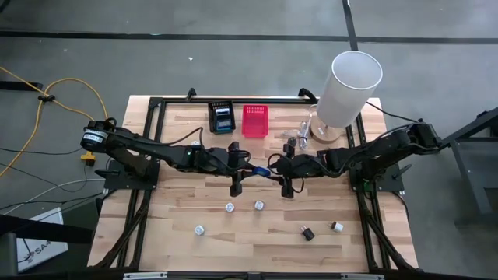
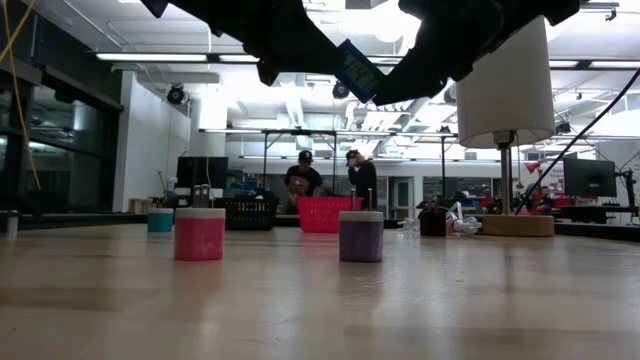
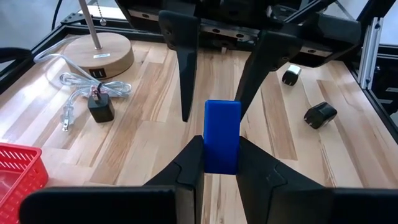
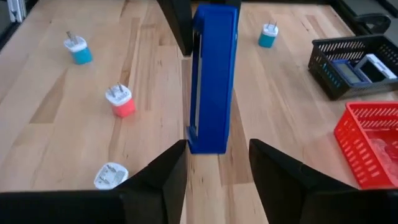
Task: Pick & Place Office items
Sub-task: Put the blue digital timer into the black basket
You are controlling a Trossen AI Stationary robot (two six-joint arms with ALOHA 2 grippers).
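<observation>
Blue bar (image 3: 222, 135) mid-handover: left gripper (image 3: 221, 163) clamping it, right gripper (image 4: 218, 163) spreading wide; next, left carrying to basket.

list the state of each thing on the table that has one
blue bar: clamped in left gripper, off the table
right gripper: open around the bar
red basket: upright
black basket: upright, holds items
lamp: upright
black adapter: on its side

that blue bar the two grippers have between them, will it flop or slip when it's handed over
Probably stiff: the blue bar juts straight from the shut left gripper without sagging. Its faces look smooth, so it may slip. The right gripper stands open around it, so one grip carries it.
</observation>
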